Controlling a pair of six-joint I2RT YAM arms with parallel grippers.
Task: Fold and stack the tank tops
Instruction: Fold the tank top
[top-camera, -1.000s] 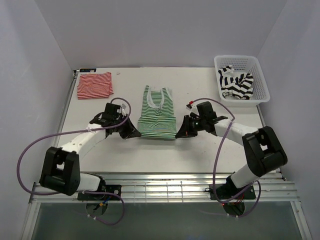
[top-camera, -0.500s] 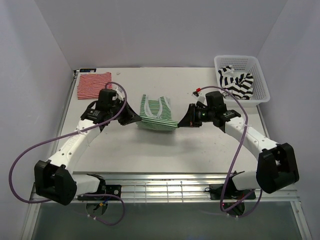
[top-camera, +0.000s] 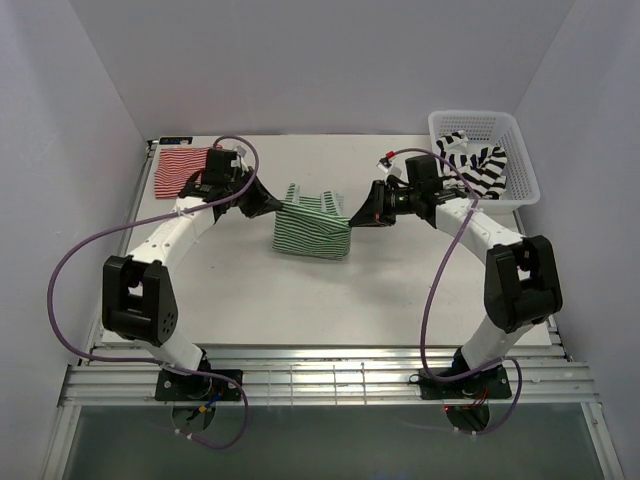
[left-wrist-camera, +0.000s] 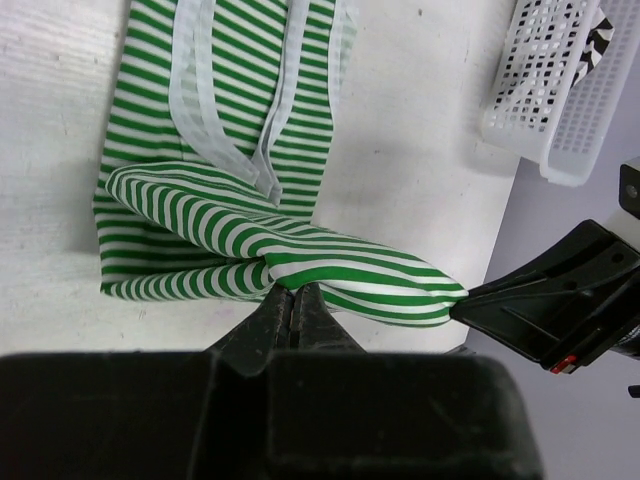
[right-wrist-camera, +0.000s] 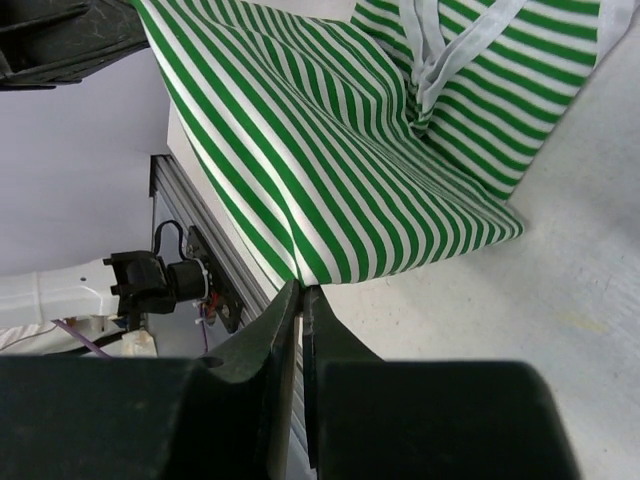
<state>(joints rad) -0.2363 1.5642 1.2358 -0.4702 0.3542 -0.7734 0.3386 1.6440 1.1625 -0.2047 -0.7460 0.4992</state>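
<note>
**A:** Top external view first. Where is the green-and-white tank top (top-camera: 312, 228)?

**B:** It is in the middle of the table (top-camera: 300, 300), half doubled over. Its hem edge is raised off the surface and held above the strap end. The strap end lies flat toward twelve o'clock.

**A:** What about the left gripper (top-camera: 272, 203)?

**B:** It is at the cloth's nine o'clock side, with its fingers pressed together on one corner of the raised hem. The left wrist view shows the stripes bunched right at the tips.

**A:** And the right gripper (top-camera: 354, 217)?

**B:** It is at the three o'clock side, also pinched tight on the opposite hem corner. The fabric hangs stretched between the two grippers.

**A:** And the other tops?

**B:** The red-and-white tank top (top-camera: 182, 170) lies folded flat at the table's ten o'clock corner. From above, the left arm partly covers it. The black-and-white tank top (top-camera: 475, 170) sits crumpled inside the white basket (top-camera: 524, 172) at the two o'clock corner, well apart from both grippers.
</note>
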